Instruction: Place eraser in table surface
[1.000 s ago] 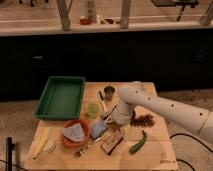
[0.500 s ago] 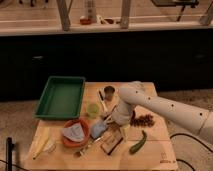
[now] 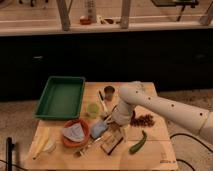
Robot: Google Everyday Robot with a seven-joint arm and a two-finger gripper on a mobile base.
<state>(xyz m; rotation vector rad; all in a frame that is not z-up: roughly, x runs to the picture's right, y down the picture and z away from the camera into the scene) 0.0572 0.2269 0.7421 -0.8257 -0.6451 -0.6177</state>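
Note:
The table surface point(image 3: 155, 150) is a pale-wood rectangular top with many small objects on it. My gripper point(image 3: 113, 123) is low over the middle of the table, at the end of the white arm point(image 3: 165, 107) that reaches in from the right; the wrist hides most of it. A grey-blue flat piece point(image 3: 98, 129) lies just to its left, and a dark rectangular block point(image 3: 112, 144) lies just in front of it. I cannot tell which thing is the eraser, or whether the gripper holds it.
A green tray point(image 3: 61, 96) sits at the back left. An orange bowl point(image 3: 75, 134) with a grey cloth, a green cup point(image 3: 92, 109), a metal cup point(image 3: 109, 92), a dark red cluster point(image 3: 145, 120) and a long green vegetable point(image 3: 138, 143) crowd around the gripper. A pale yellow item point(image 3: 41, 145) lies at the front left.

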